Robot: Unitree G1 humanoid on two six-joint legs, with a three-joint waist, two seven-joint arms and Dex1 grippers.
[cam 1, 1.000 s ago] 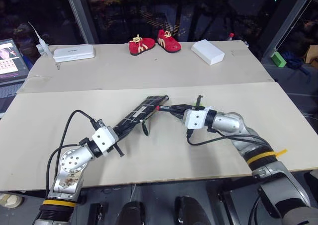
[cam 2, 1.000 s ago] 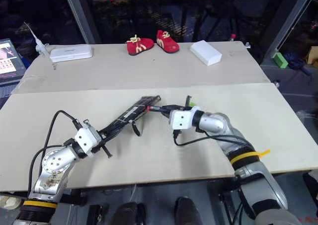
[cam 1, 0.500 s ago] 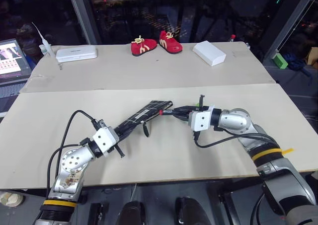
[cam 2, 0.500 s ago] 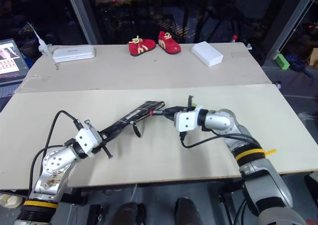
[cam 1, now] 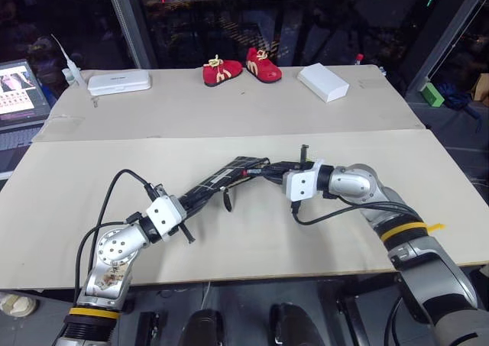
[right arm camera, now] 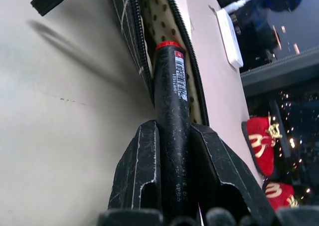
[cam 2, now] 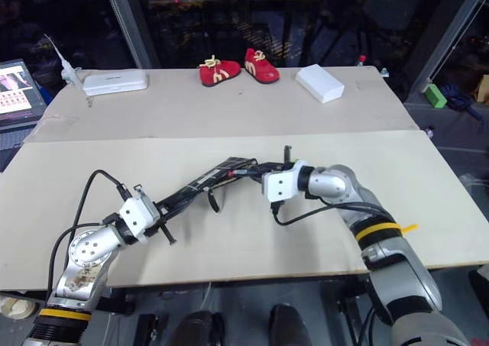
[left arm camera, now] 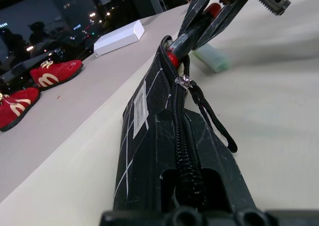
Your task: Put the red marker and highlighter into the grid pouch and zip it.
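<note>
L hand (cam 1: 186, 209) is clamped shut on the near end of the grid pouch (cam 1: 221, 179), holding it up off the counter (cam 1: 252, 239) so it slants away twd the middle. Pouch is unzipped at the far end; zipper teeth run along its top edge, pull cord (left arm camera: 214, 121) hangs loose at the side, white label (left arm camera: 140, 109) on its flank.

R hand (right arm camera: 172, 151) has its two fingers closed on the red marker (right arm camera: 169, 101), black barrel pinched btwn them, red end pointing fwd. Marker tip sits right at the pouch mouth, red end just inside the opening; dotted cream lining (right arm camera: 164, 29) shows behind it.

Highlighter (left arm camera: 213, 58) lies on the counter just beside the pouch's open end, near the R hand's fingers, not held.

Far side of counter: pair of small red shoes (cam 1: 241, 66), white box (cam 1: 322, 81) to their right, flat white case (cam 1: 117, 82) to their left. Laptop (cam 1: 19, 86) at the far L edge.
</note>
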